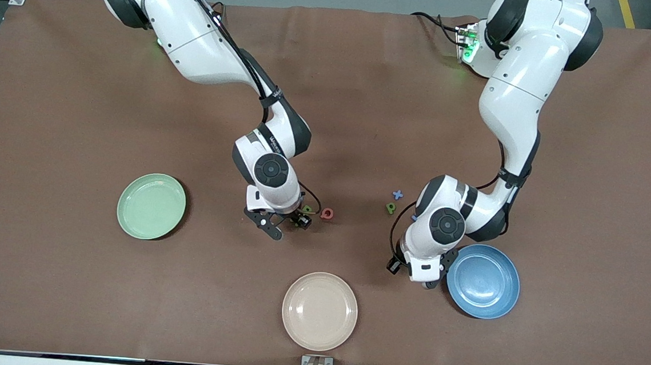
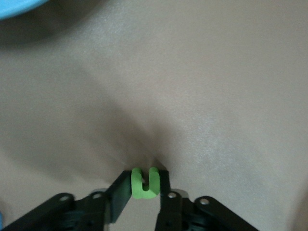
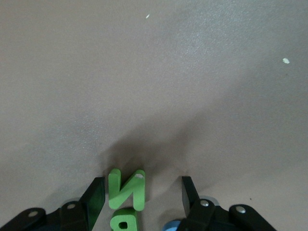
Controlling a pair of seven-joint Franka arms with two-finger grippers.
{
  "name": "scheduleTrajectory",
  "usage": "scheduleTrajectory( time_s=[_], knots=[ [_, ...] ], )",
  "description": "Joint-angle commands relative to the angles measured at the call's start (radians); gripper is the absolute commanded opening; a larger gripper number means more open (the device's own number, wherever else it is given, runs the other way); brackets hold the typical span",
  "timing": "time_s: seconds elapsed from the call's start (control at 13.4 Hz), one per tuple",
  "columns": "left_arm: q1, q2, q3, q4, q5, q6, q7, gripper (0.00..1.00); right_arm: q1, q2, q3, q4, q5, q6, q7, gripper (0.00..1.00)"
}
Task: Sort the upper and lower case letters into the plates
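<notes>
Green u [image 2: 144, 183] sits clamped in the left tool [image 2: 144, 188]; right tool [image 3: 139, 198] gapes around green N [image 3: 126, 188].

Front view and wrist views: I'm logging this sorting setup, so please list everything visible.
pale green plate: one, green, toward the right arm's end
blue plate: one, blue, toward the left arm's end
cream-beige plate: one, beige, nearest the camera
letter x: one, blue, beside the letter p
letter p: one, green, farther from the camera than the blue plate
letter o: one, red, beside the right gripper
letter N: one, green, on the table
letter u: one, green, clamped
table: one, brown
right gripper: fingers open around letter N
left gripper: shut on letter u, beside the blue plate
</notes>
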Motion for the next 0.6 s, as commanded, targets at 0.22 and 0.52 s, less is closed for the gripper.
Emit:
scheduleTrajectory(
  time_s=[0.22,0.52],
  knots=[
    [0.099,-0.112,-0.004,0.014,0.013,-0.149,0.276,0.01,0.001,0.017,-0.006,0.021,-0.056,0.004,0.002,0.03],
    [0.184,-0.158,-0.001,-0.006,0.016,-0.266,0.659,0.01,-0.09,-0.067,-0.003,-0.03,-0.059,-0.109,-0.194,0.0]
  ],
)
